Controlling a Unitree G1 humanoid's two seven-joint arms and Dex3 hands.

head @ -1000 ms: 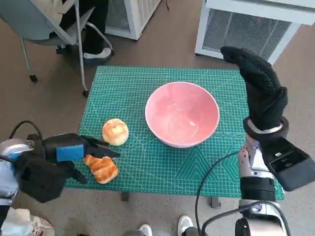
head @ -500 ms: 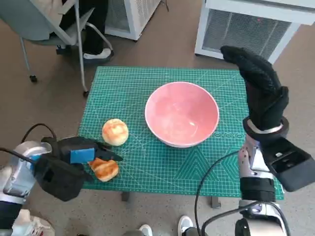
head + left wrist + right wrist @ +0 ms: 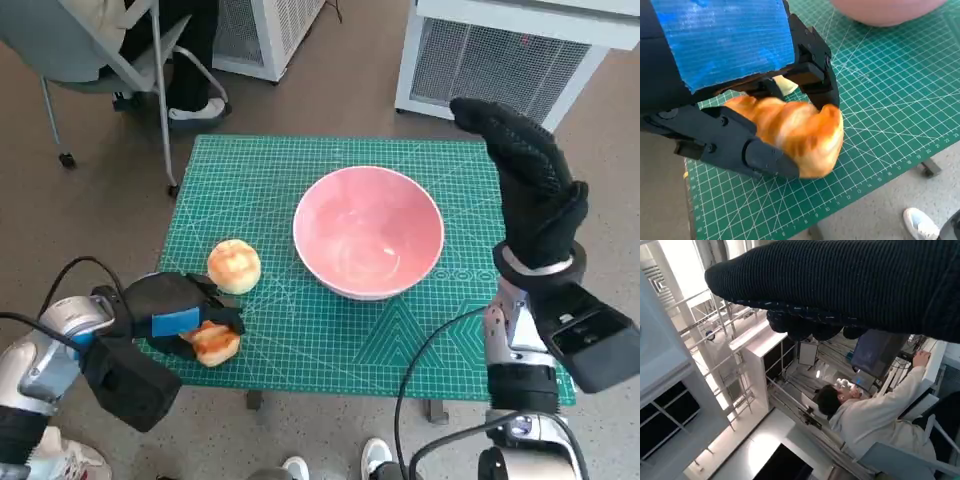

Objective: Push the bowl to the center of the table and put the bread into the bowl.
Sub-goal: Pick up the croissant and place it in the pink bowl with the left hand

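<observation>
Looking down from the head view, the left hand (image 3: 175, 320) lies over a croissant (image 3: 215, 342) at the near left corner of the worktop (image 3: 300, 330), whose green cutting mat carries a printed grid too small to read. A round bun (image 3: 234, 266) sits just beyond the fingers, and the pink bowl (image 3: 368, 232) stands further right, near the middle. The right hand (image 3: 530, 185) is raised upright beside the bowl, fingers extended and holding nothing.

From the left wrist view, the black fingers (image 3: 815, 75) wrap the croissant (image 3: 795, 132), which still touches the mat; tiny ruler numbers along the mat's edge are readable.

From the right wrist view, the glove (image 3: 850, 285), a seated person (image 3: 865, 420) and the room around show.
</observation>
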